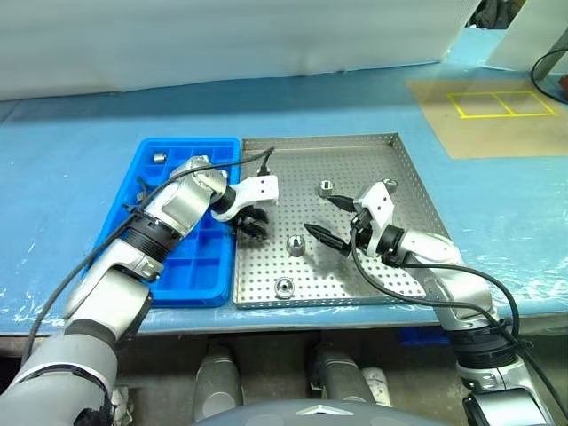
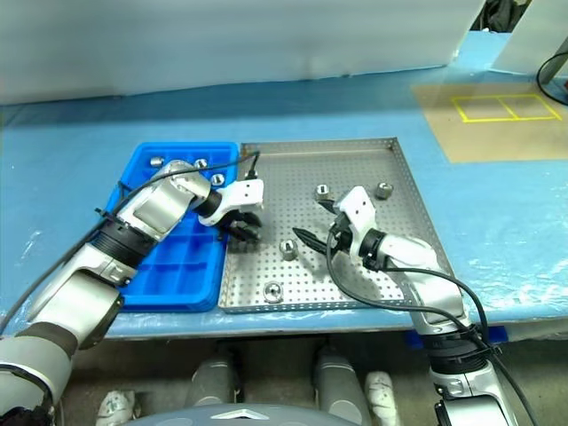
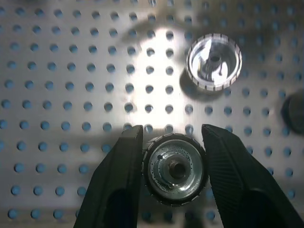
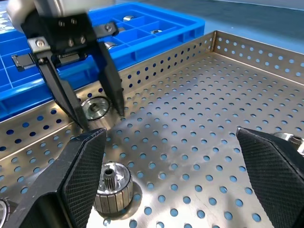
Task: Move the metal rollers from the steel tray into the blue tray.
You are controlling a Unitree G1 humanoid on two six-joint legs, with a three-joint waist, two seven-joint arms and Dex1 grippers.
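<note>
My left gripper (image 1: pixel 253 222) is shut on one of the metal rollers (image 3: pixel 175 168), low over the left side of the steel tray (image 1: pixel 319 140), close to the wall beside the blue tray (image 1: pixel 191 146). The right wrist view shows that held roller (image 4: pixel 95 108) between the black fingers. My right gripper (image 1: pixel 321 217) stands open over the steel tray's middle, holding nothing, with a loose roller (image 4: pixel 111 192) below it. Several more rollers lie on the perforated floor, among them one (image 1: pixel 326 187) toward the back and one (image 1: pixel 284 287) near the front rim.
Four rollers (image 2: pixel 201 163) sit in the blue tray's far compartments. Both trays rest side by side on a blue-covered table. A tan board with yellow marked squares (image 1: pixel 501 105) lies at the back right. Black cables trail along both arms.
</note>
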